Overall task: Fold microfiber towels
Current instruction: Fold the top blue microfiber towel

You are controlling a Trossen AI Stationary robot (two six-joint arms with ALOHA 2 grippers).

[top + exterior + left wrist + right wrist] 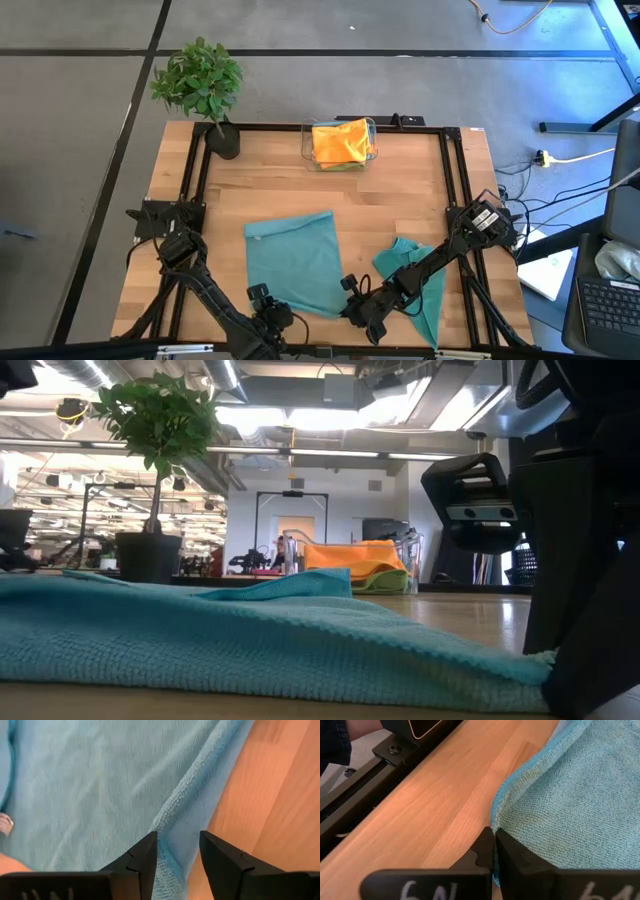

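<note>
A teal microfiber towel (293, 262) lies spread flat on the wooden table. My right gripper (358, 312) is at its near right corner, shut on it. My left gripper (272, 318) hangs open over the towel's near edge; in the left wrist view its two fingers (145, 862) stand on either side of a raised pucker along that hemmed edge (172, 820). Whether they touch it I cannot tell. A second teal towel (415, 282) lies crumpled under the right arm. Orange and lime green towels (342, 141) sit in the bin at the far edge. My right gripper (493, 845) pinches the towel's hemmed near edge (495, 822) at the near right corner between its two shut fingers. The fingers slant down from the table's right. The edge puckers up toward the fingertips, and the remainder of the towel lies flat on the table.
A clear plastic bin (372, 152) stands at the far middle, and a potted plant (205, 85) at the far left corner. Black frame rails (450, 170) run along the table's sides and near edge. Bare wood (390, 205) lies between bin and towels.
</note>
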